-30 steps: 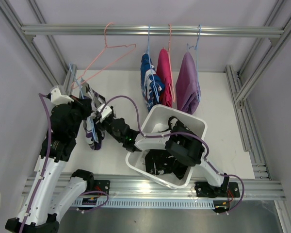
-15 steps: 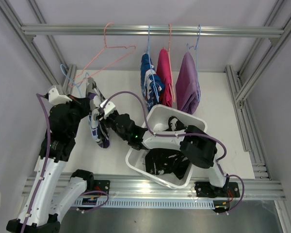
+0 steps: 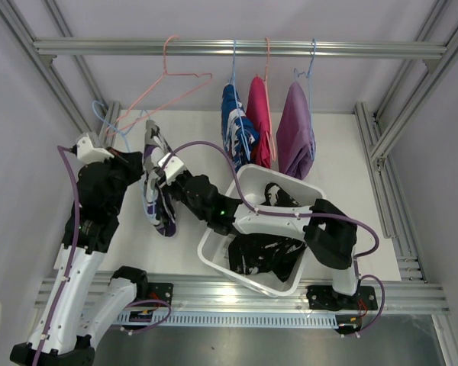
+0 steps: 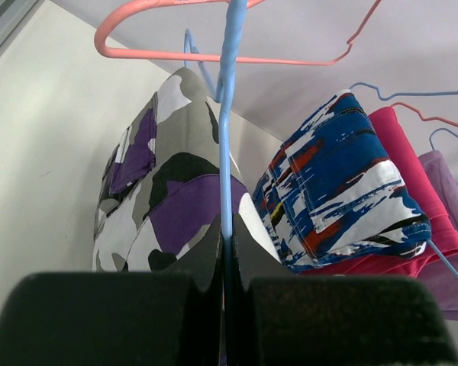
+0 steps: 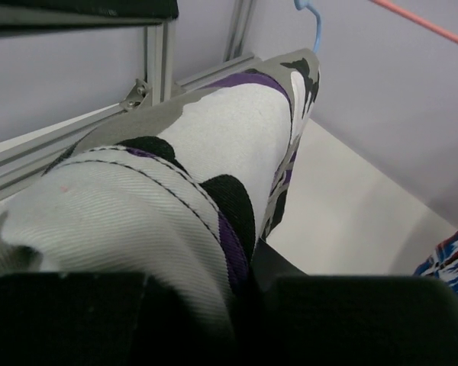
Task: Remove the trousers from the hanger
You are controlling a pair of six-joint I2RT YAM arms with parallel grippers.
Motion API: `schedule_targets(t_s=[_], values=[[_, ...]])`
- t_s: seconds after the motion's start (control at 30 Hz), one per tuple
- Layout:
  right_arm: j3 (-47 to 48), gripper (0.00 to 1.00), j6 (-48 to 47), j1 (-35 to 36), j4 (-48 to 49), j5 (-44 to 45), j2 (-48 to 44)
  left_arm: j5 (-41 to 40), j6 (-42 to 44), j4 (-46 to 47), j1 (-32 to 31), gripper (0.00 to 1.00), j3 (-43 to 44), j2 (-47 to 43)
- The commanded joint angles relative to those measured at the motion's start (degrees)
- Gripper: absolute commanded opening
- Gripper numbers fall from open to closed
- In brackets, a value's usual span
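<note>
Left of the white bin (image 3: 294,180), both arms meet at the camo trousers (image 3: 157,204), held between the two grippers near the table's (image 3: 343,152) left edge. The overhead view shows the right arm stretched across from its base past the bin, but it does not show the left claw's grip.

The left wrist camera shows the left gripper (image 4: 226,255) pinched tight on the thin wire of the blue hanger (image 4: 227,114), with the trousers just behind that wire. The right wrist camera shows the right gripper (image 5: 244,297) clamped on a thick fold of the same trousers, and the hanger's shoulder end is visible beyond the cloth. No view shows whether the trousers are draped over the hanger's bar.

Black trousers (image 3: 256,255) lie in the bin, partly hidden by the right arm. On the rail (image 3: 351,49) behind hang an empty pink hanger (image 4: 214,56), then patterned trousers (image 3: 235,130), pink trousers (image 3: 258,118) and lilac trousers (image 3: 294,133), crowded together directly above the bin's far corner.
</note>
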Motion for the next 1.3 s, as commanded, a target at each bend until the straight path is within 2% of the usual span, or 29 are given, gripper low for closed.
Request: schedule_targets(t_s=[0.0,0.67,1.1,1.27], values=[[3.87,0.00,-2.00,0.72,7.58,1.81,-8.67,0.55,0.22,4.78,0.90,0.01,2.52,0.33],[18.55,0.00,-12.36,4.50,-3.41,6.73,-16.67,3.90,0.48,5.74,0.90,0.01,2.08,2.97],[21.46,0.00,-18.09,5.03,-4.90,10.78,-20.53,5.04,0.48,5.74,0.90,0.00,2.34,3.76],[17.26,0.00,-16.16,4.95,-4.57,11.65,-22.82,5.21,0.57,5.83,0.90,0.01,2.34,3.76]])
